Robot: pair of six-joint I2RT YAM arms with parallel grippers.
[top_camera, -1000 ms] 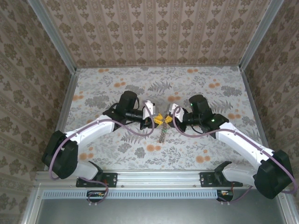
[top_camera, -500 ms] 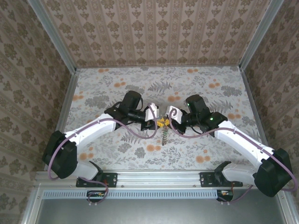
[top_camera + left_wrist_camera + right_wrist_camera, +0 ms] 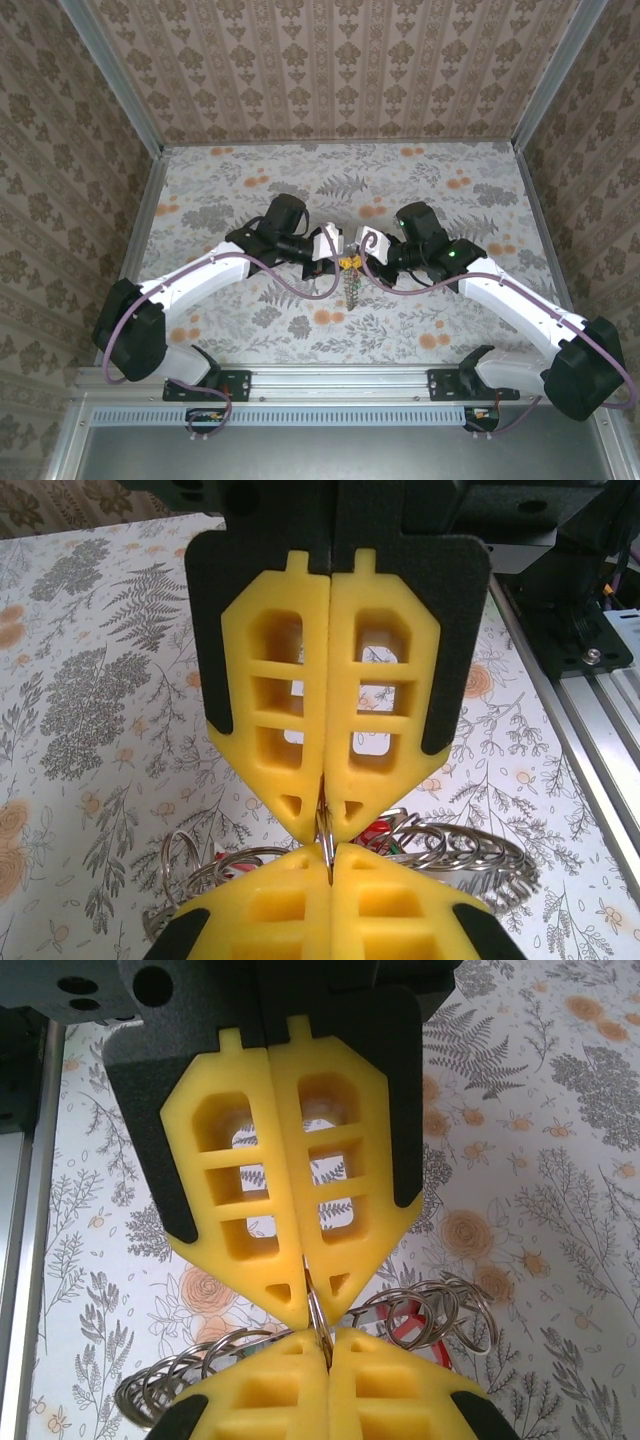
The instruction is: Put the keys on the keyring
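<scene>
My left gripper point(image 3: 342, 262) and right gripper point(image 3: 352, 262) meet tip to tip above the middle of the table. Both are shut on one thin metal loop seen edge-on point(image 3: 328, 832), point(image 3: 318, 1312). The loop belongs to the keyring point(image 3: 350, 288), which hangs below the fingertips. It shows as a curved band edged with several silver wire loops point(image 3: 470, 855), point(image 3: 445, 1310). A red key piece point(image 3: 412, 1328), point(image 3: 377, 830) sits among the loops, partly hidden by the yellow fingers. A speck of green point(image 3: 394, 849) lies beside it.
The floral tablecloth point(image 3: 230, 190) covers the table inside patterned walls point(image 3: 330, 70). An aluminium rail point(image 3: 340, 380) with both arm bases runs along the near edge. Purple cables point(image 3: 300, 285) loop beside each wrist.
The left gripper has moved right and closed its jaws on the loop. The two grippers, already close a second ago, now touch tip to tip.
</scene>
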